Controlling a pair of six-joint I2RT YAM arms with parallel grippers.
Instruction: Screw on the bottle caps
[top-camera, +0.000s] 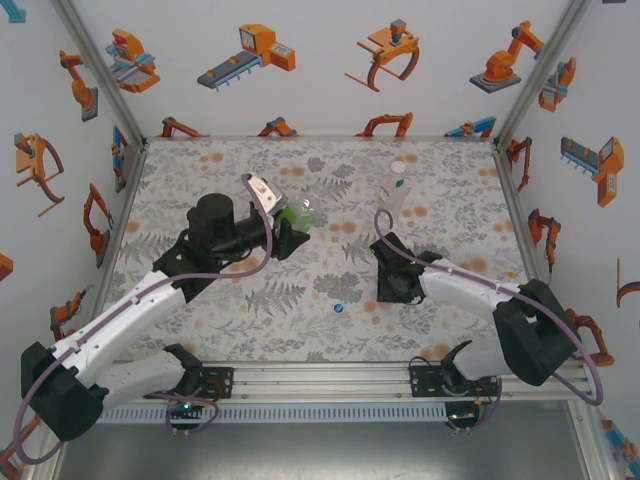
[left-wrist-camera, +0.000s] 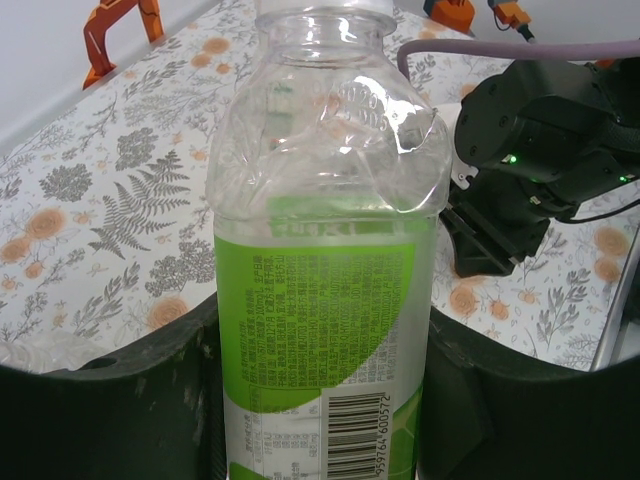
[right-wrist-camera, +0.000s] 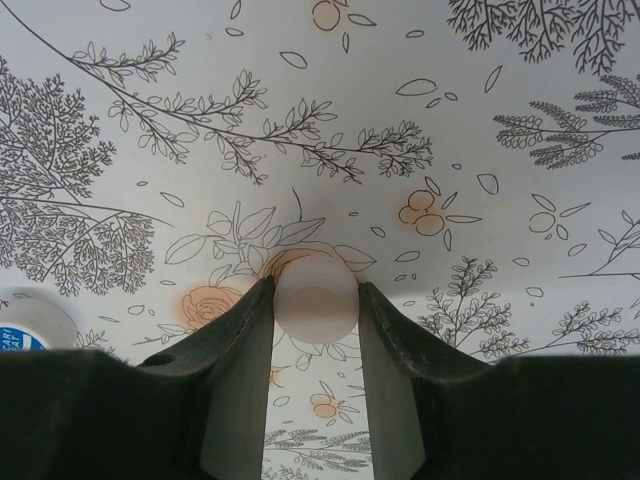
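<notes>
The right jaws pinch the white cap (right-wrist-camera: 316, 302) from both sides, close over the bench (top-camera: 200, 170); I cannot tell whether the cap touches it. The left jaws are clamped on the green-labelled bottle (left-wrist-camera: 320, 300), whose neck is open. The right arm (top-camera: 470, 290) reaches low and inward, ending to the right of that bottle and nearer the bases. The left arm (top-camera: 130, 320) stretches diagonally up to the bottle. A blue cap (top-camera: 339, 309) lies on the near side of the bottle, between the arms. The bench is floral-patterned, and the white walls (top-camera: 330, 100) carry orange robot drawings.
</notes>
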